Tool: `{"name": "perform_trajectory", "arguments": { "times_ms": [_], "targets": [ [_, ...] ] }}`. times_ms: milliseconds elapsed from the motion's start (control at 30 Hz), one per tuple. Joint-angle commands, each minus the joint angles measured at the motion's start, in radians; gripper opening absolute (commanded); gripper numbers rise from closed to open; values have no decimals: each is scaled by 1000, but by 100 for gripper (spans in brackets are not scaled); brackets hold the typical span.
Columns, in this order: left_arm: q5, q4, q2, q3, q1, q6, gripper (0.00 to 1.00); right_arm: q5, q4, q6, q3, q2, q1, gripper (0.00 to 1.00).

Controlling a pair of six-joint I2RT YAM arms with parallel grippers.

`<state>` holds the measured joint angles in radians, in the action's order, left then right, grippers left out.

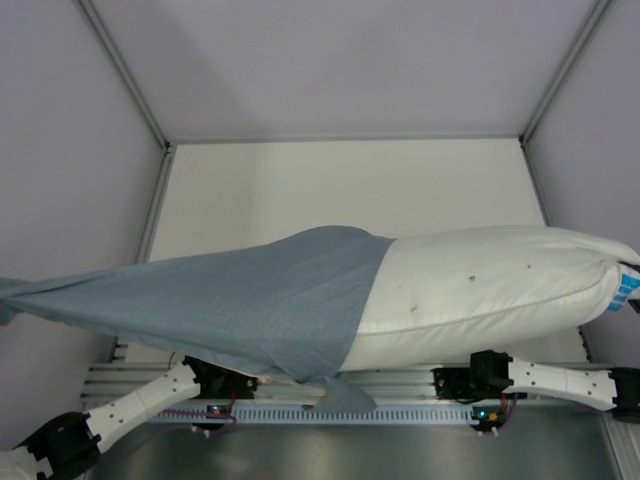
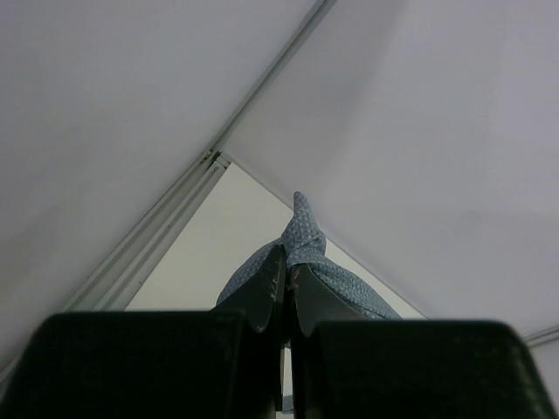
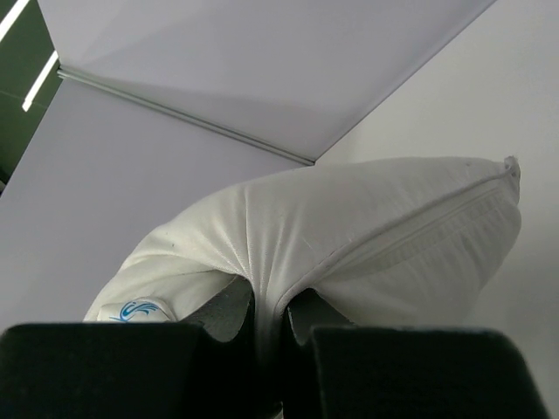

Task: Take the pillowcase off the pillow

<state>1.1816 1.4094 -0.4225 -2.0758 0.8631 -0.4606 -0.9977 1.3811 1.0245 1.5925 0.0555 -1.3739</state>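
1. The pillowcase (image 1: 230, 300) is stretched taut from the left gripper (image 2: 286, 288) toward the right one, with its long axis on the line between the two. Its mouth lies about midway and faces the right gripper. Only that mouth end seems to cover the pillow (image 1: 480, 285).
2. Left gripper: the jaws are closed to a slit on a bunched blue tip of the pillowcase, which pokes out past the fingertips.
3. Right gripper (image 3: 269, 314): the jaws are nearly closed, pinching a fold of the pillow's bare white end, just beside the label (image 3: 135, 312).
4. Judged from this, the pillowcase comes off by widening the gap along that axis, with the left gripper pulling straight away from the right.
5. Room: the wall (image 1: 60, 150) stands near the left gripper's outer side, so travel that way looks short. The table (image 1: 300, 190) beyond both grippers offers more.
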Motion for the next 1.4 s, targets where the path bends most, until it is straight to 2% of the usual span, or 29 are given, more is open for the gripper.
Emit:
{"name": "perform_trajectory", "arguments": {
  "times_ms": [0,400,700,800,900,967,1033,1067,1167,1200,1367],
  "targets": [
    [259,99,41,-52,-1,53,0,-275,116,-32,106,-171,64,0],
    [288,99,60,-105,-1,73,0,-277,116,-43,121,-171,65,0],
    [274,97,74,-84,2,54,0,-280,116,-32,98,-158,64,0],
    [189,97,94,2,13,-16,0,-279,116,-6,51,-138,56,0],
    [77,91,103,195,37,-146,0,-272,98,31,-46,-103,36,0],
    [20,60,96,379,45,-211,0,-265,32,32,-148,-76,23,0],
    [-91,-62,93,504,45,-214,0,-248,-26,26,-219,-28,1,0],
    [-130,-105,90,616,45,-216,0,-240,-69,31,-283,-8,-5,0],
    [-285,-275,50,787,45,-202,0,-236,-132,55,-391,105,-31,0],
    [-359,-305,28,815,45,-205,0,-236,-149,55,-410,140,-45,0],
    [-529,-409,-139,919,45,-250,0,-248,-212,92,-500,383,-62,0]
  ]
}}
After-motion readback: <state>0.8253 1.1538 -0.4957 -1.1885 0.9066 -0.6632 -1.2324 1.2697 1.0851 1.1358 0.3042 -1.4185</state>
